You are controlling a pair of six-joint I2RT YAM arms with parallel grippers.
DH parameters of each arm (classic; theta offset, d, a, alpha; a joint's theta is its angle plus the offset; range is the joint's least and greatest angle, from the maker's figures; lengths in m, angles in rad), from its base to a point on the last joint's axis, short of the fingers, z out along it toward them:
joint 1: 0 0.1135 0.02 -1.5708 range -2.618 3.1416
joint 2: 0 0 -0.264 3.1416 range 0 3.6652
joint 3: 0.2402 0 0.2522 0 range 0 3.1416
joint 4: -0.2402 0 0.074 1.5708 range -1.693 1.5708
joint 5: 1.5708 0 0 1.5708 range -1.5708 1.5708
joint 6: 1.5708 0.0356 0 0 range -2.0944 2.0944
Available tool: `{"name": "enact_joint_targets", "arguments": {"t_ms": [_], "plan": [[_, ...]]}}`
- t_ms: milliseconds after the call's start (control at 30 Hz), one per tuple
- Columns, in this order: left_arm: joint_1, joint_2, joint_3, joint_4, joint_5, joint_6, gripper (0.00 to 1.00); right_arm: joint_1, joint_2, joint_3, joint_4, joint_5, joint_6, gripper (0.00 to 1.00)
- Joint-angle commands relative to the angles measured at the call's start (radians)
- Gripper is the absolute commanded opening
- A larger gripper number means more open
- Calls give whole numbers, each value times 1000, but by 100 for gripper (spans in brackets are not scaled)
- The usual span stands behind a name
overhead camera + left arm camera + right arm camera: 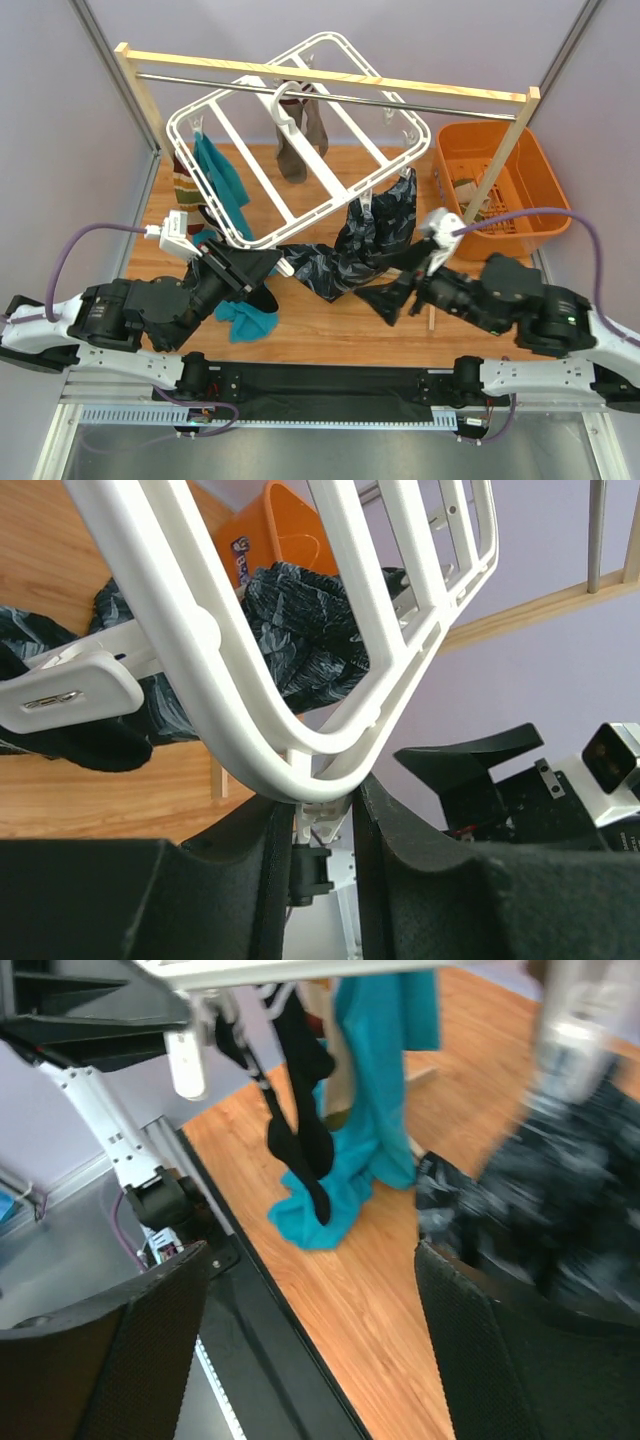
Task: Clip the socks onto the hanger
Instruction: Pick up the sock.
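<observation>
Overhead, the white hanger [238,240] is seen hung tilted by its hook from the metal rail [400,100] of a wooden rack [330,75]. A teal sock [222,180] and a grey-brown sock [293,150] are clipped beneath it, and a striped sock [185,185] is seen at its left edge. A bunched teal sock [248,320] lies on the table [340,325]. A dark patterned cloth [370,235] is draped from the hanger's near right side, and an orange basket [500,180] is set to the right. The left gripper [262,268] is placed at the hanger's near corner, the right gripper [392,298] just beside the cloth.

From the left wrist, the hanger's rounded corner is seen clamped between the black fingers [240,880]. A white clip [70,685] is seen to the left.

From the right wrist, the fingers [150,1340] are held wide apart with nothing between them. A black sock [300,1130] is hung below the hanger's edge, with teal fabric behind it reaching the table. The cloth is blurred at the right.
</observation>
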Motion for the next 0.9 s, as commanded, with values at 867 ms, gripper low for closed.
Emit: {"name": "enact_joint_targets", "arguments": {"t_ms": [867], "plan": [[2,-97,-47,-35,11,32,0,-1129,-162,-225,-412,280,386,53]]}}
